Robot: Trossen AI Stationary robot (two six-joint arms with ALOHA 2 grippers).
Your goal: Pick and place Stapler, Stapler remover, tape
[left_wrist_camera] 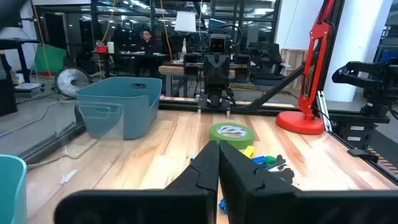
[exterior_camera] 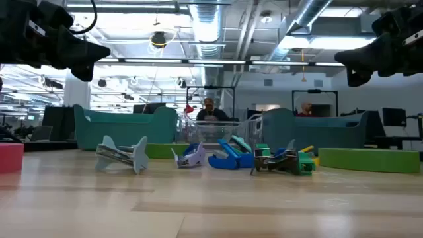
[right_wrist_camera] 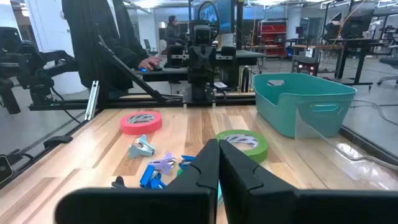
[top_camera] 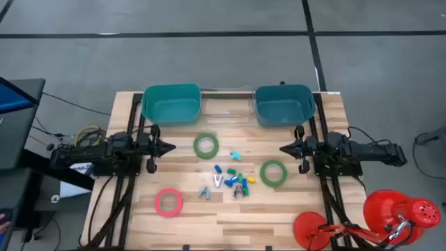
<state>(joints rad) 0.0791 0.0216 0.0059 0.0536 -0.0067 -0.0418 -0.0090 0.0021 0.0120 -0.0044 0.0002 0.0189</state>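
Table (top_camera: 279,209) is pale wood planks, smooth with a light sheen. Two teal bins (top_camera: 171,104) look like matt moulded plastic; the clear tray (top_camera: 226,106) between them is glossy transparent plastic. Tape rolls (top_camera: 205,146) have a matt papery face, small clips (top_camera: 230,180) are coloured plastic, and the red lamp (top_camera: 401,213) is glossy.

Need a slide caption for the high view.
Both end effectors, left and right, shut and parked over a table holding three tape rolls.

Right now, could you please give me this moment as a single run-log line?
left end effector: shut, empty, waiting | right end effector: shut, empty, waiting | tape: green, green, pink on table | teal bins: nothing visible inside
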